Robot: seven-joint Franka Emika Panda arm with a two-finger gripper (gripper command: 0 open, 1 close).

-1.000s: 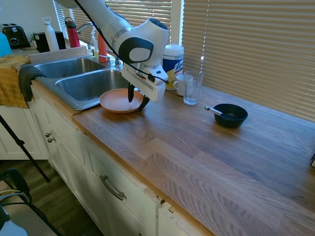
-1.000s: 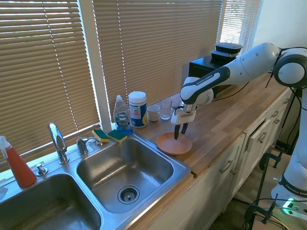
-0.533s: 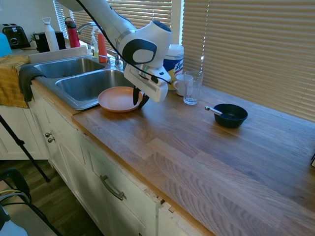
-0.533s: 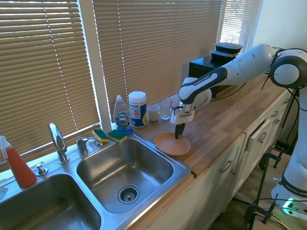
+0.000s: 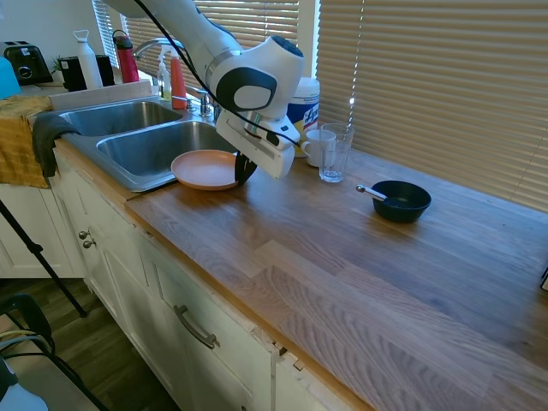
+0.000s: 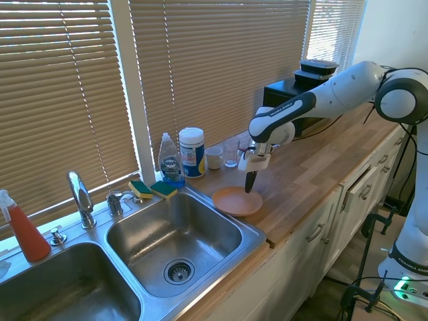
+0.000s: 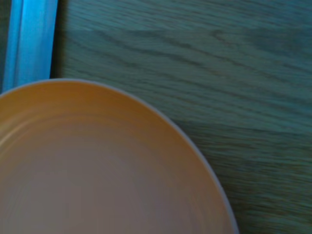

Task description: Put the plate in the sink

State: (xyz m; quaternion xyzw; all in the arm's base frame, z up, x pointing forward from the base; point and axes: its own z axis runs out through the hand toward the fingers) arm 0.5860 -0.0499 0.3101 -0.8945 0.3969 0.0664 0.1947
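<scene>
At the surface's sink-side edge: plate (image 5: 204,169) is pinched on its rim by the gripper (image 5: 244,168), fingers clenched on the side away from the sink (image 6: 170,231). Plate still rests flat on the counter, its far edge overhanging the sink rim. Rim grip makes sense, since a flat plate gives nothing else to grab. Judging: just grasped, before the lift, needs to clear the rim, then lower into the near basin. Risk: plate tilts/slips, since it's held at one edge only.

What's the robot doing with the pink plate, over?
Gripper shut on the plate, jaws pinching its rim. Plate still on the counter at the sink edge, not in yet. Nothing in the way.
</scene>
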